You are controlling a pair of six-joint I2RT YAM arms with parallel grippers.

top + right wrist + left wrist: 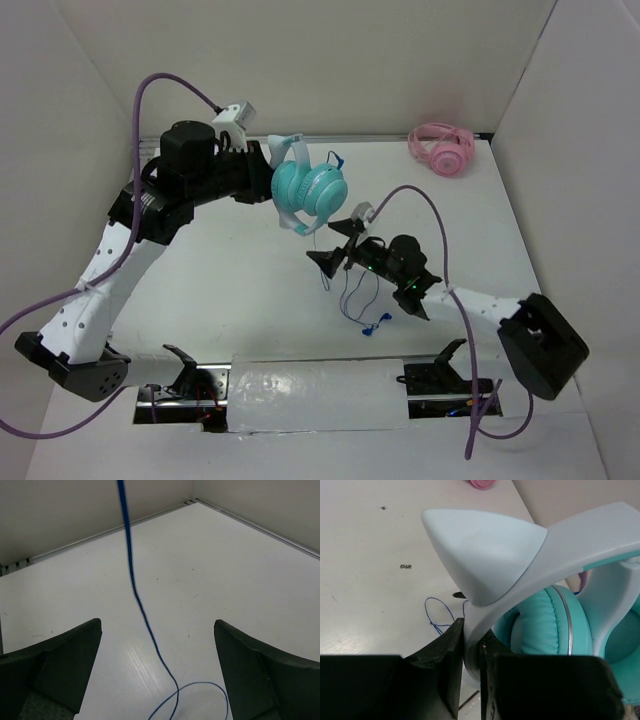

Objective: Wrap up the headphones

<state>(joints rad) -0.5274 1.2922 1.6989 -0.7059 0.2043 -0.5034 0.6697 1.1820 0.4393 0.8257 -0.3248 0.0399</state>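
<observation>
Left side: I find the left claw (471, 652) closed tight on the pale headband (580, 535) of the headphones (310, 190), holding them clear of the desk (230, 290), towards the back, left of centre. The ear cups are teal with padded cushions (545, 625) and hang below the band. A pale pointed piece (480, 550) stands on the band just above the grip.

Centre: a thin blue cable (132, 575) drops from the cups, loops on the desk and ends in a small blue plug (372, 325) lying there.

Right side: my right claw (157, 670) stands wide open above the desk and holds nothing. The cable runs down between its fingers (60, 665), touching neither as far as I can see. A pair of pink headphones (442, 150) lies in the far right corner, well apart.
</observation>
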